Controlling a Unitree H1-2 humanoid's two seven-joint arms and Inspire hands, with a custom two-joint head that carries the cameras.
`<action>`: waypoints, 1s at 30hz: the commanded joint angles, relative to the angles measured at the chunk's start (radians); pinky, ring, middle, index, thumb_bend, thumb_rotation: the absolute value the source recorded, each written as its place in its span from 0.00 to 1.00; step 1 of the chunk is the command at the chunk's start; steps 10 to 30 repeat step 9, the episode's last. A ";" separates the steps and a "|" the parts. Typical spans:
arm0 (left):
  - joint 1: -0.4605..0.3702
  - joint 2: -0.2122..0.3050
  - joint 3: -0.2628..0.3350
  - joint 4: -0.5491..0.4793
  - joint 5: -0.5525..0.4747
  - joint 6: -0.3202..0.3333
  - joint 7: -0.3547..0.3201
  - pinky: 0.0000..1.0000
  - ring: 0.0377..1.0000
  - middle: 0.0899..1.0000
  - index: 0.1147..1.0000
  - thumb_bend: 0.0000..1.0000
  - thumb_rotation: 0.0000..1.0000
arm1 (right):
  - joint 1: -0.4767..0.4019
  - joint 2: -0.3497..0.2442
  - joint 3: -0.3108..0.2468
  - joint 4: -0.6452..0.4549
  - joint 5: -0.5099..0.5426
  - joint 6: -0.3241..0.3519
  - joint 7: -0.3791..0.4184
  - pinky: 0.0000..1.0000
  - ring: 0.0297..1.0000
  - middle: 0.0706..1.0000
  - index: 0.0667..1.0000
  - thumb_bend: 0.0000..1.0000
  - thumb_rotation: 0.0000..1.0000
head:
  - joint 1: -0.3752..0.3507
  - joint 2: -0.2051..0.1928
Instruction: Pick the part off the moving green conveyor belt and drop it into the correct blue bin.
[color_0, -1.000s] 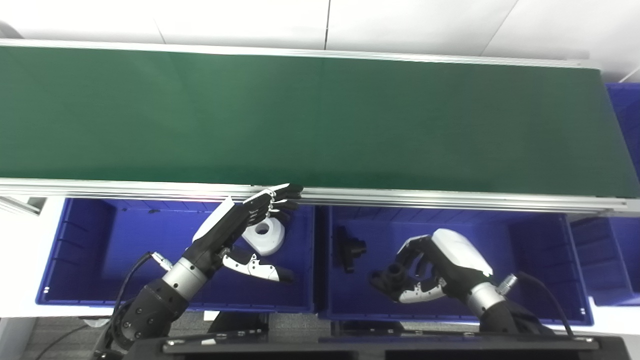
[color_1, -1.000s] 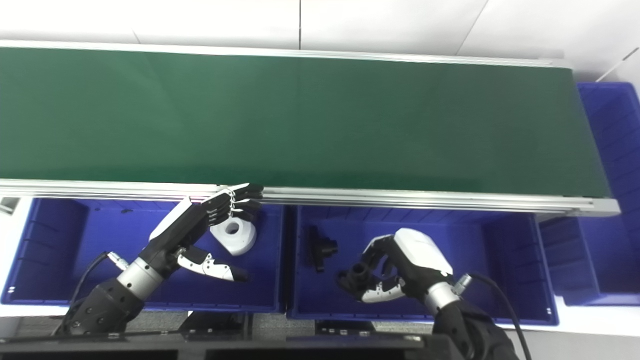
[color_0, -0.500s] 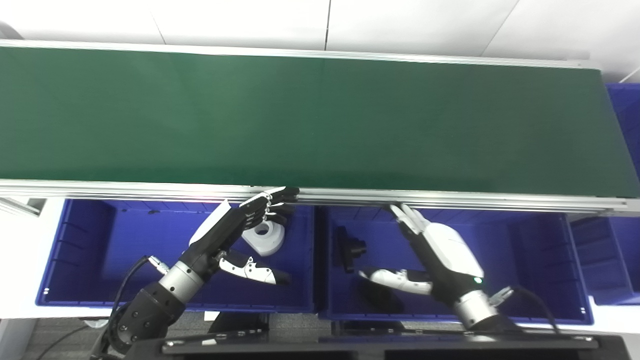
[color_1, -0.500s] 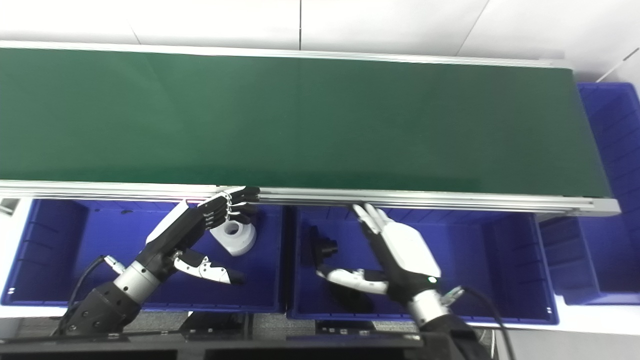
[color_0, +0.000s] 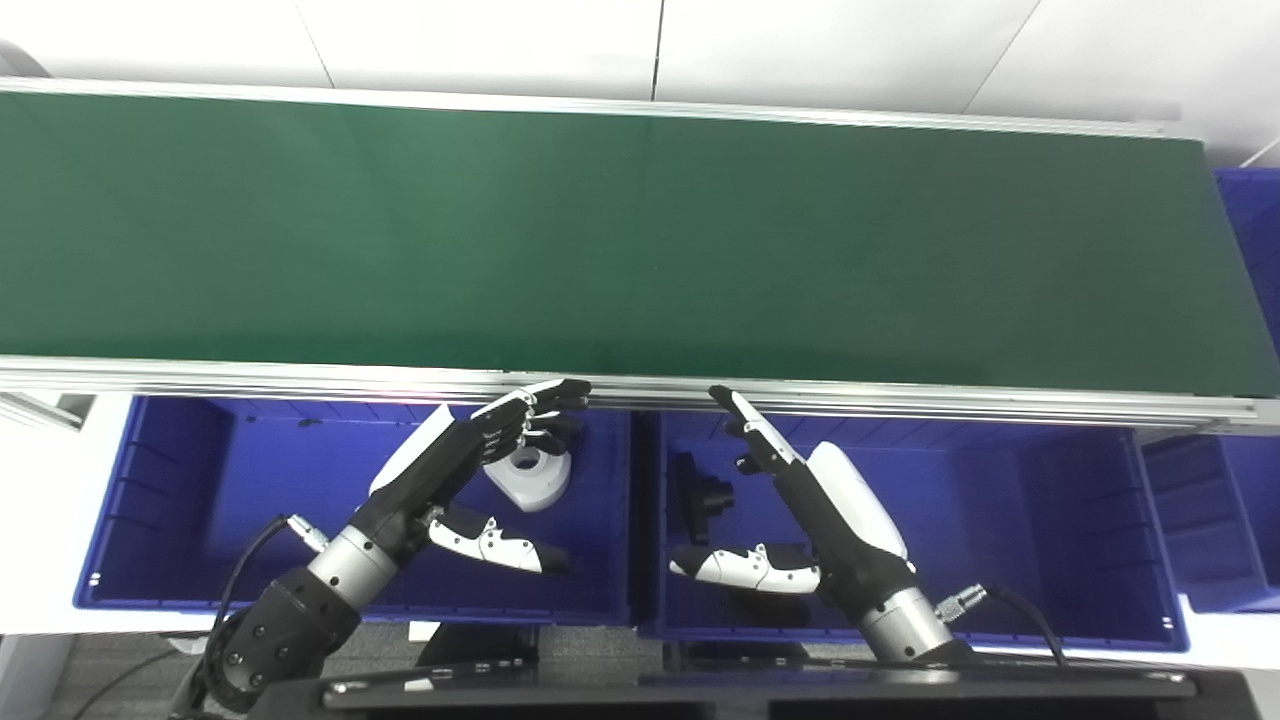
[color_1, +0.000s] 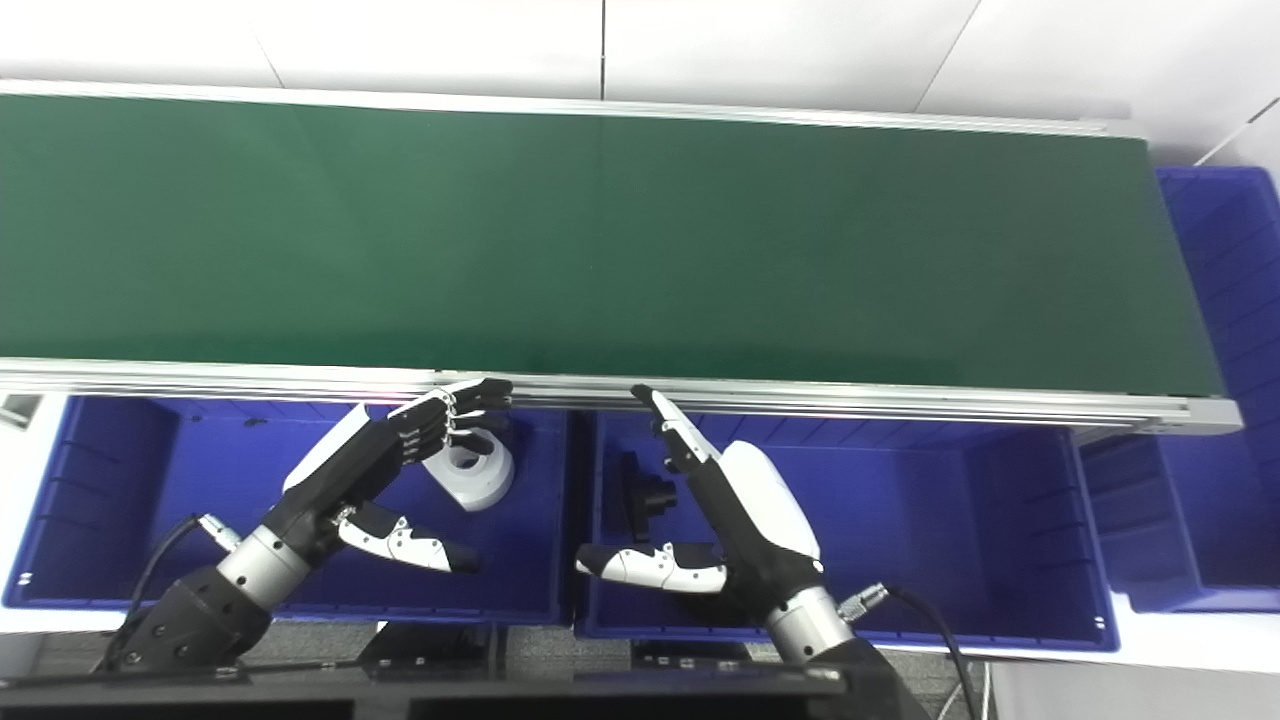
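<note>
Left eye view, right hand (color_0: 820, 510) splayed, empty

Black part (color_0: 703, 495) is lying in the right blue bin (color_0: 1050, 520), just left of the right hand's fingers (color_0: 762, 450), seemingly untouched; the green conveyor belt (color_0: 620, 240) is sitting beyond the fingertips.

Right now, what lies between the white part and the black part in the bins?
In both views, the shared bin walls separate the white part from the black part; nothing else lies between.
</note>
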 joint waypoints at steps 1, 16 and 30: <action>0.003 0.000 0.006 -0.012 -0.019 -0.032 0.003 0.73 0.81 0.86 0.86 0.86 0.19 | -0.001 -0.004 -0.005 -0.014 0.023 -0.072 -0.023 0.78 0.91 0.97 1.00 0.86 0.55 | 0.004 -0.004; 0.005 -0.005 0.004 -0.005 -0.019 -0.034 0.005 0.74 0.81 0.86 0.86 0.87 0.20 | -0.009 -0.016 0.001 -0.003 -0.039 -0.040 -0.020 0.73 0.90 0.97 1.00 0.84 0.41 | 0.008 -0.006; 0.005 -0.005 0.004 -0.005 -0.019 -0.034 0.005 0.74 0.81 0.86 0.86 0.87 0.20 | -0.009 -0.016 0.001 -0.003 -0.039 -0.040 -0.020 0.73 0.90 0.97 1.00 0.84 0.41 | 0.008 -0.006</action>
